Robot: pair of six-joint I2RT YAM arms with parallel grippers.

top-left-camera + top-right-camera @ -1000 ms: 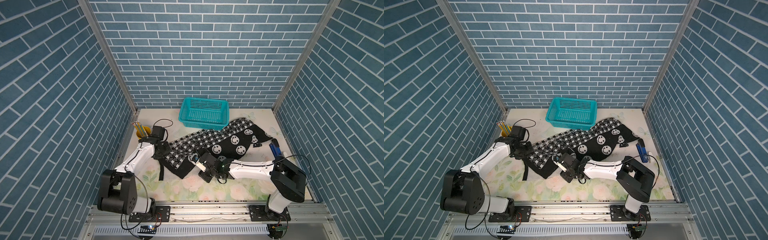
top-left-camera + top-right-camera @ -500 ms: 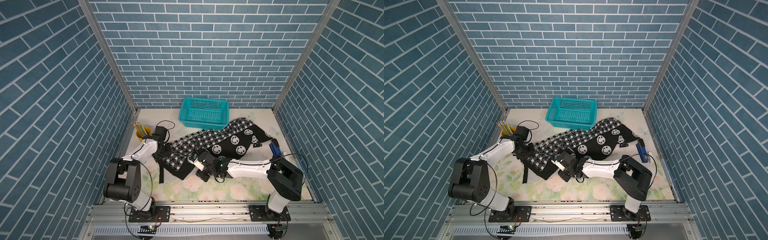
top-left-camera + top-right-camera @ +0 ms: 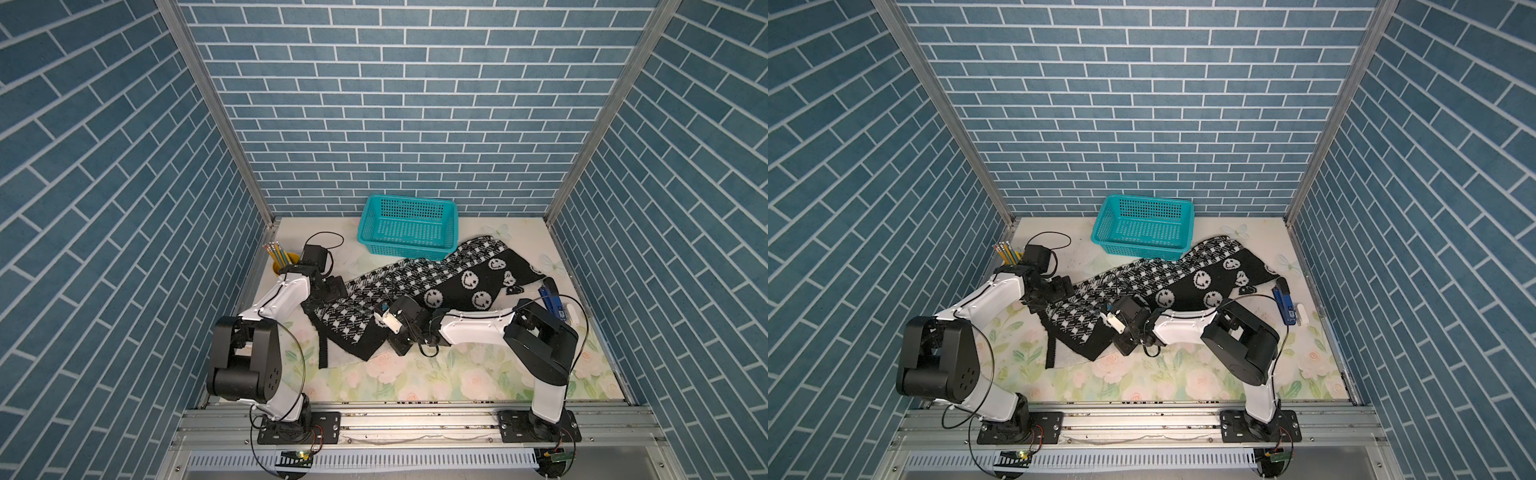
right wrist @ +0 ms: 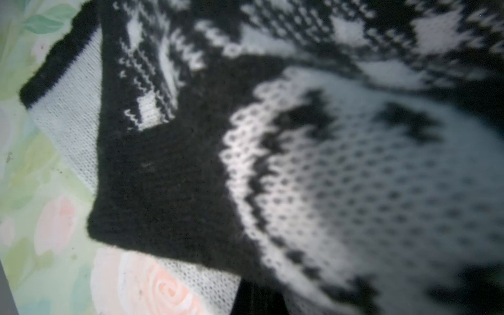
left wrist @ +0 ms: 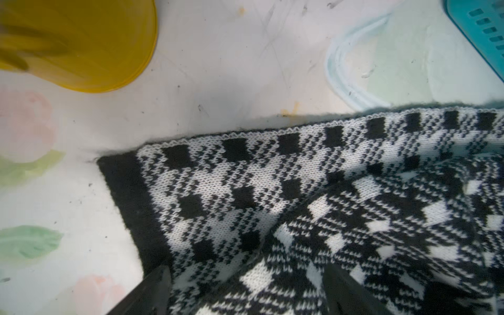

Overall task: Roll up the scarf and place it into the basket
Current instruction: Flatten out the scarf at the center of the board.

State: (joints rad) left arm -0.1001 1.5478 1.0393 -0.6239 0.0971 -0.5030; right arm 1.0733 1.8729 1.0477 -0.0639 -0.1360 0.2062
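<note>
The scarf [image 3: 415,291] [image 3: 1142,286] lies diagonally across the floral mat, from beside the basket [image 3: 409,226] [image 3: 1144,224] down to a folded check end at the front. My left gripper [image 3: 332,291] [image 5: 249,278] hovers at the scarf's left check edge [image 5: 272,191], open, with cloth showing between its spread fingers. At the fold's right edge, my right gripper [image 3: 388,332] [image 4: 261,300] is shut on the scarf; a smiley-face fold [image 4: 354,177] bunches over it. The basket's teal corner [image 5: 485,35] shows in the left wrist view.
A yellow pencil cup [image 3: 284,264] [image 5: 76,43] stands at the left wall, close behind my left wrist. A blue stapler [image 3: 552,301] and a small white object [image 3: 572,313] lie at the right edge. Brick walls enclose three sides.
The left gripper has gone from shut to open, letting go of the scarf's left edge. The right gripper has closed on the scarf's fold. The scarf has barely shifted.
</note>
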